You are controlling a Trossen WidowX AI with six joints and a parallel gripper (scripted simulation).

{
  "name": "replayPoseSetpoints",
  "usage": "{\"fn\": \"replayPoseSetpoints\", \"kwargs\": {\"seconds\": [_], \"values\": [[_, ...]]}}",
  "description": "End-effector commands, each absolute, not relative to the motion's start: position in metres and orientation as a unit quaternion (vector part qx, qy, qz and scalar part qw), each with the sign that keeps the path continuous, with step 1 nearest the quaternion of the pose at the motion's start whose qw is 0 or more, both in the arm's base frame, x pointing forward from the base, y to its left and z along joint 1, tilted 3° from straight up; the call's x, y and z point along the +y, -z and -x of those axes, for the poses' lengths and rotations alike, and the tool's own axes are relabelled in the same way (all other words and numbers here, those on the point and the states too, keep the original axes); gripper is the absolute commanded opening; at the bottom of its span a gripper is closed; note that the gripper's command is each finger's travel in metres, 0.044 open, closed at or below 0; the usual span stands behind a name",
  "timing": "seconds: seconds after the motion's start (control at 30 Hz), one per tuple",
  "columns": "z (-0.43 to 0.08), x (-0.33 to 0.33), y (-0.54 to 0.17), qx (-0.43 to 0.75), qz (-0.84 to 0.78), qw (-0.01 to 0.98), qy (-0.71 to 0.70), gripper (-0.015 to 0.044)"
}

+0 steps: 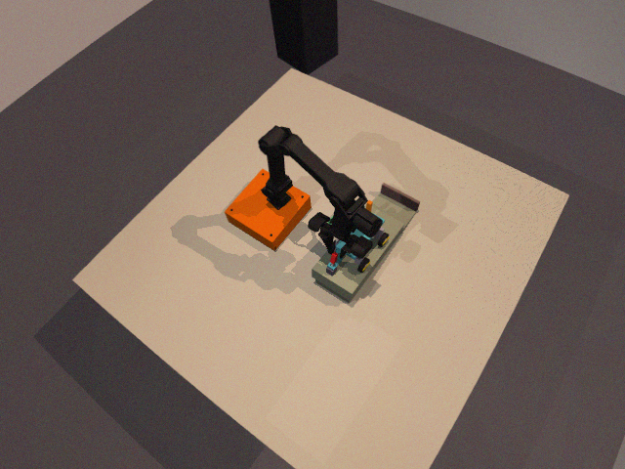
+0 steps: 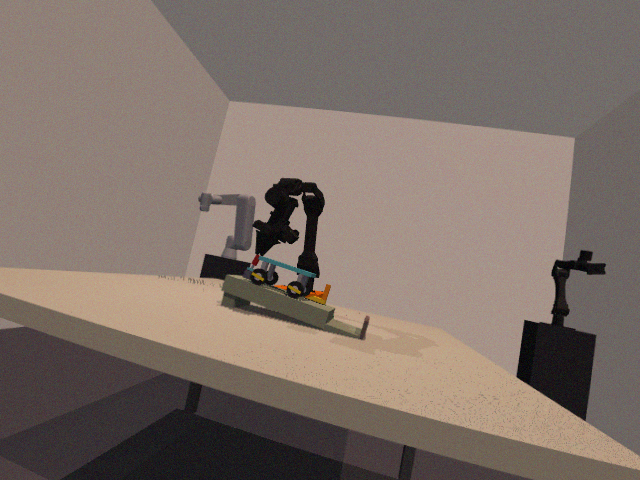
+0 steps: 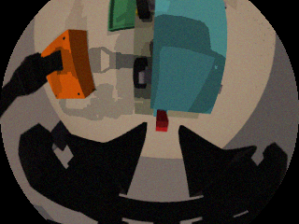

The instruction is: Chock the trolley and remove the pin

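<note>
The part-open, empty hand (image 1: 330, 248) (image 2: 260, 252) (image 3: 163, 127) could nudge the trolley (image 1: 361, 233) (image 2: 287, 266) (image 3: 189, 70) if it descends off-centre over the red-headed stop pin (image 1: 333, 259) (image 2: 255, 260) (image 3: 162, 121).
</note>
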State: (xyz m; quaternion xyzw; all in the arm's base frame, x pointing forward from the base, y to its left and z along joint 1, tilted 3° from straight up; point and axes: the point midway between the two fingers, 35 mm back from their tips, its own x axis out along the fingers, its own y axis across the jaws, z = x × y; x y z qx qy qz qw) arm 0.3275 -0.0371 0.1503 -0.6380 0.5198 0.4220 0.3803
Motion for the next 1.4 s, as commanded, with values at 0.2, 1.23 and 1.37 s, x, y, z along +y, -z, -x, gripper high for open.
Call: {"fn": "replayPoseSetpoints", "kwargs": {"seconds": [0.2,1.23,1.37], "values": [[-0.329,-0.042,-0.138,0.521,0.638,0.376,-0.424,0.0190],[-0.332,-0.051,-0.115,0.521,0.639,0.379,-0.421,0.0065],[-0.332,-0.051,-0.115,0.521,0.639,0.379,-0.421,0.0038]]}}
